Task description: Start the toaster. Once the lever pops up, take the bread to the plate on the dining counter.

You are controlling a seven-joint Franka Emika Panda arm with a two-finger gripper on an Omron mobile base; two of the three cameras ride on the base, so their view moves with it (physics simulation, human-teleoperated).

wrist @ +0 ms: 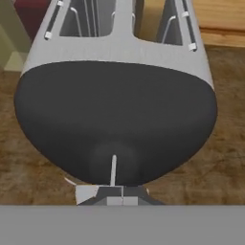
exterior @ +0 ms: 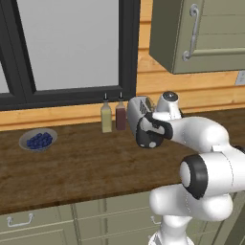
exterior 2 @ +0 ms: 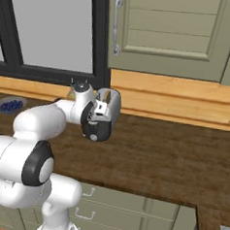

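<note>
The toaster [exterior: 136, 107] [exterior 2: 113, 103] stands on the wooden worktop, its shiny silver body pointing back towards the wall. Its rounded black end panel [wrist: 115, 115] faces me. In the hand view my gripper [wrist: 122, 196] is shut, its tips low at the foot of that panel, right over the pale lever [wrist: 87, 193] below its thin vertical slot. The toaster's left slot shows bare wire guides; the right slot holds a tan slice of bread. The plate and the dining counter are out of view.
Two bottles, one yellow-green [exterior: 106, 117] and one dark red [exterior: 120, 116], stand just left of the toaster. A grey bowl of blueberries [exterior: 38, 139] sits further left. A window is behind, a wall cabinet [exterior: 201, 33] overhead, drawers under the worktop edge.
</note>
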